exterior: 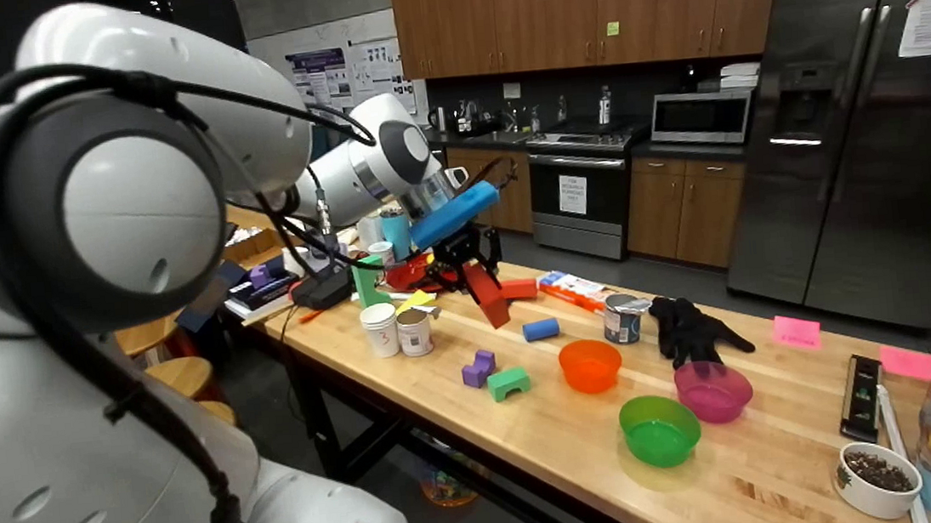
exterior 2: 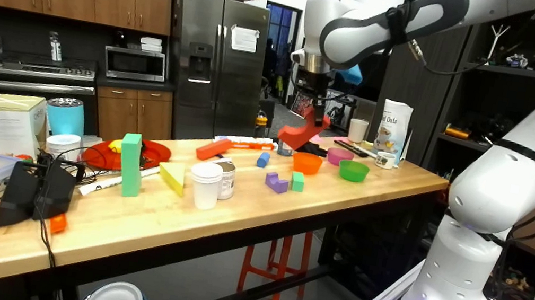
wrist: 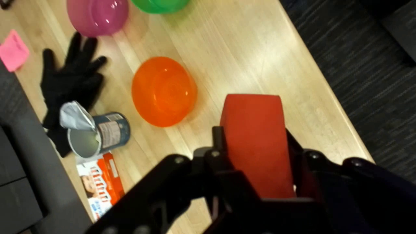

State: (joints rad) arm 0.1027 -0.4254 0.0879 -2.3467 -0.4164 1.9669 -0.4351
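The hand (wrist: 255,146) is clamped on a red arched block (exterior 2: 296,138), pressing it from both sides, and holds it tilted in the air above the worktop (wrist: 234,42). In the wrist view the block shows beside the orange bowl (wrist: 164,91) rather than over it; how high it hangs above the bowl's rim is hard to judge.

The likeliest trouble seems to be the block turning in the grip. In an exterior view the hand has it near one end, so the weight of the free end could swing it downward if the squeeze is too light. Dropped beside the orange bowl, it might bounce against that bowl, which looks like light plastic and could tip or skid.

A low sideways sweep seems the second risk: the jutting end may strike the bowl's rim, since it reaches well out past the hand. Near the bowl, the blue cylinder (exterior: 540,329) lies on its side and would probably roll at a nudge. Also near the bowl sit the purple notched block (exterior: 476,373) and the green arch block (exterior: 508,377), easily shoved by a careless descent. The opened can (wrist: 110,133) stands just beside the bowl, its peeled lid (wrist: 76,115) sticking out where the hand or block could snag. On the can's side of the bowl lies the black glove (wrist: 68,81), which would likely drag if caught.
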